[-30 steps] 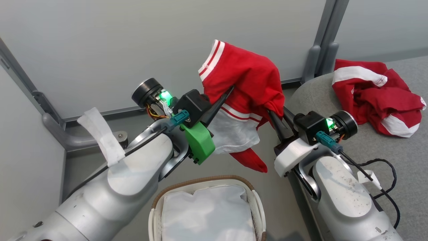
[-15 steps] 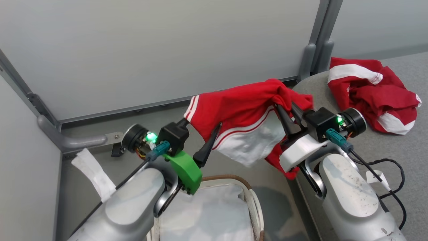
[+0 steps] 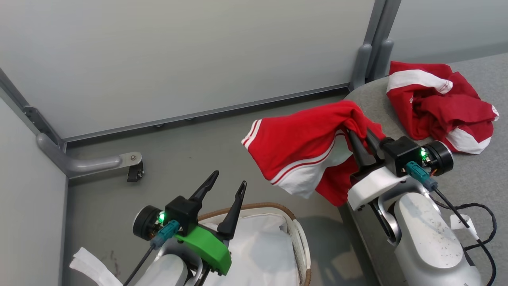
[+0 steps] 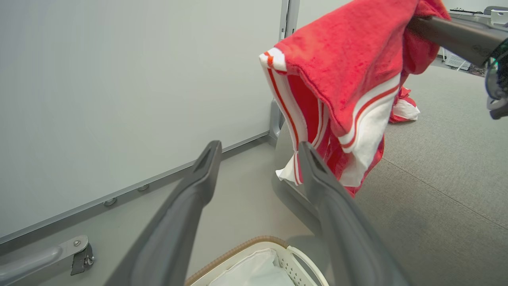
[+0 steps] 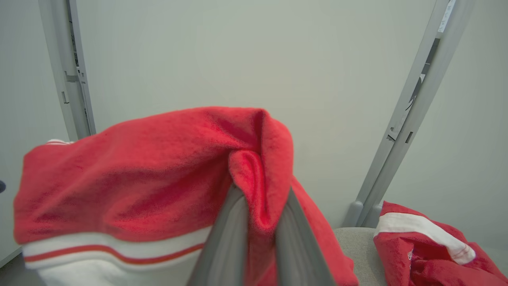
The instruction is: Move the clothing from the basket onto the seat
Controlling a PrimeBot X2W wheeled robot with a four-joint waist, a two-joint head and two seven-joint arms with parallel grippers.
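The basket point(image 3: 298, 235) holds its white liner point(image 3: 262, 248). The right hand point(image 3: 360, 137) is clenched on one red garment point(image 3: 297, 147), which hangs in the air beside the edge of the seat point(image 3: 472, 174). The other red garment point(image 3: 440, 109) lies on the seat. The left hand point(image 3: 229, 178), fingers spread and released, hovers above the basket.

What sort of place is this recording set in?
Probably a lab or test bay rather than a home: pale partition panels on metal posts, a castor foot on bare grey floor, and a grey seat beside a basket.
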